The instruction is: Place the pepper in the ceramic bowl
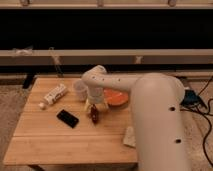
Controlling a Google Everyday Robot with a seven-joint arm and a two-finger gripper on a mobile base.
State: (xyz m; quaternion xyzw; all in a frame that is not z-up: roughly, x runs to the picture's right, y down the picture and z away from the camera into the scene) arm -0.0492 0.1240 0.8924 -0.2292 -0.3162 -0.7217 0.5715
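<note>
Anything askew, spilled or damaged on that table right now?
No spill or damage visible. Nothing askew: the pepper lies flat directly under the hand, close beside the ceramic bowl. The phone lies flat and the white cup stands upright.

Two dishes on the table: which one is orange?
The wide, shallow ceramic bowl, right of the small white cup. The gripper is at the pepper, in front of both.
</note>
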